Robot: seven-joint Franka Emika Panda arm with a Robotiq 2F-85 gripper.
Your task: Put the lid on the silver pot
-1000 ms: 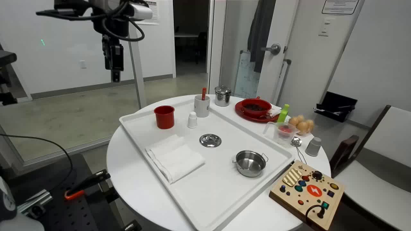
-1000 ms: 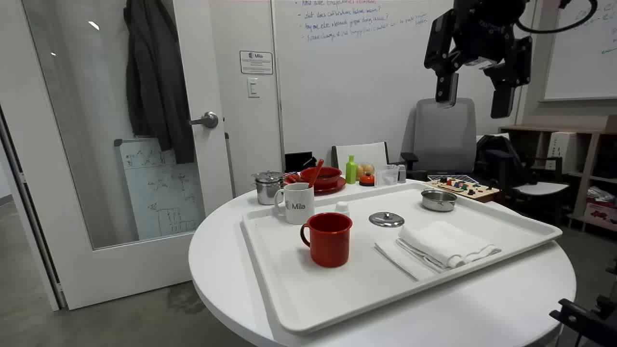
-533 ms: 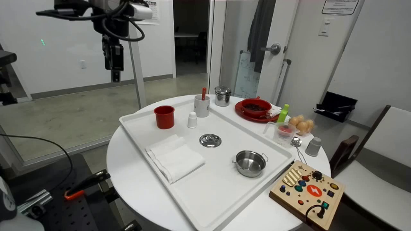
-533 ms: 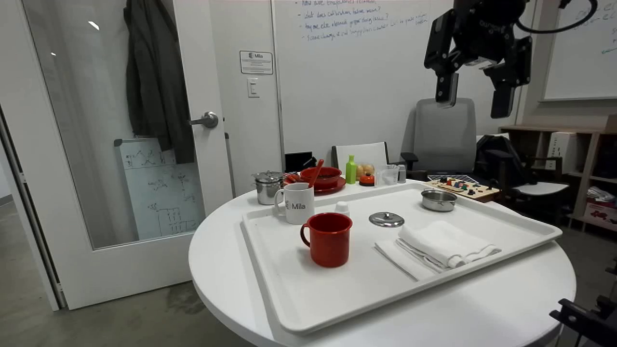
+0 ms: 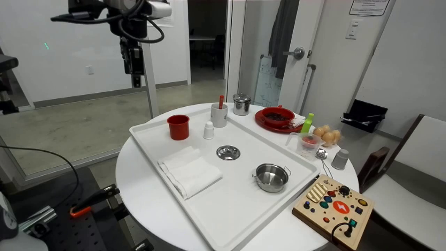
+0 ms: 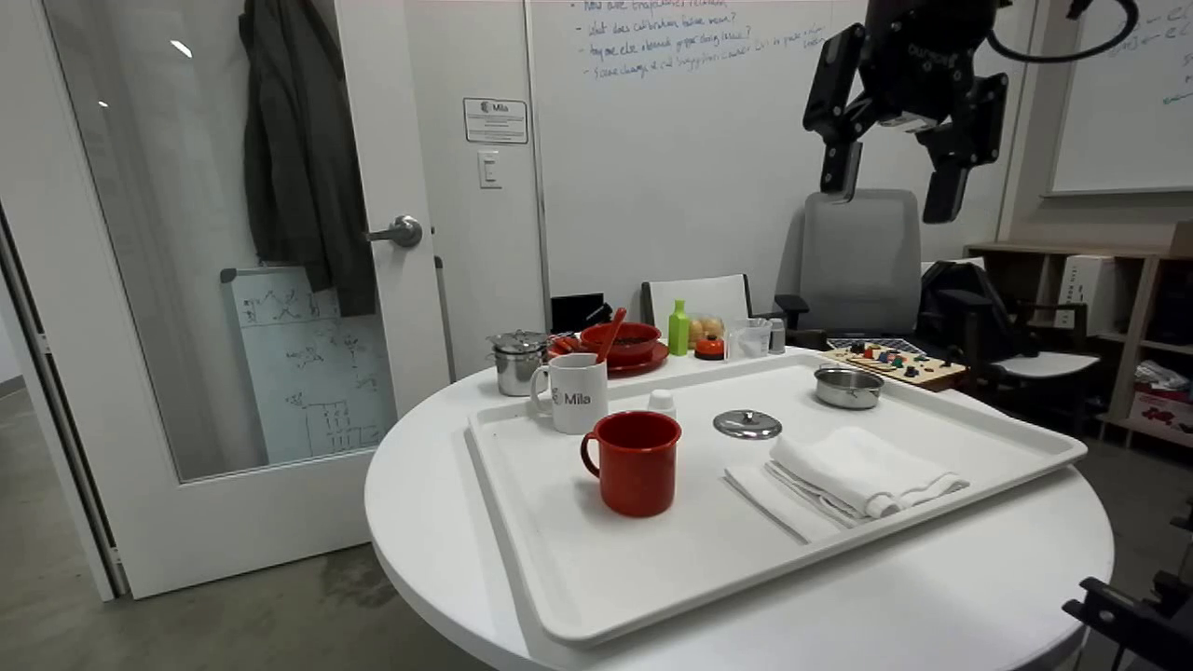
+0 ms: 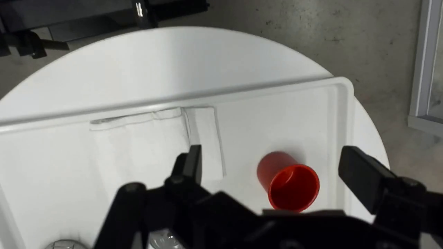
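Note:
The lid (image 5: 228,152) is a small round silver disc with a centre knob, lying flat on the white tray; it shows in both exterior views (image 6: 747,425). The silver pot (image 5: 272,177) stands open and uncovered on the tray, apart from the lid; it also shows here (image 6: 848,388). My gripper (image 6: 893,184) is open and empty, high above the tray, in both exterior views (image 5: 136,81). In the wrist view, the open fingers (image 7: 275,166) frame the red cup far below. There the lid (image 7: 164,240) is partly hidden behind the gripper, and the pot (image 7: 65,245) is cut by the bottom edge.
On the tray (image 5: 223,209) are the red cup (image 5: 178,127), a white cloth (image 5: 190,172), a white shaker (image 5: 208,130) and a mug with a red stick in it (image 5: 219,115). Beyond its rim stand a lidded silver canister (image 5: 241,104), a red dish (image 5: 277,116) and a button box (image 5: 334,209).
During the last half second my gripper has shifted slightly sideways toward the tray, still open. Before that it was still. The lid, pot and other objects have not moved.

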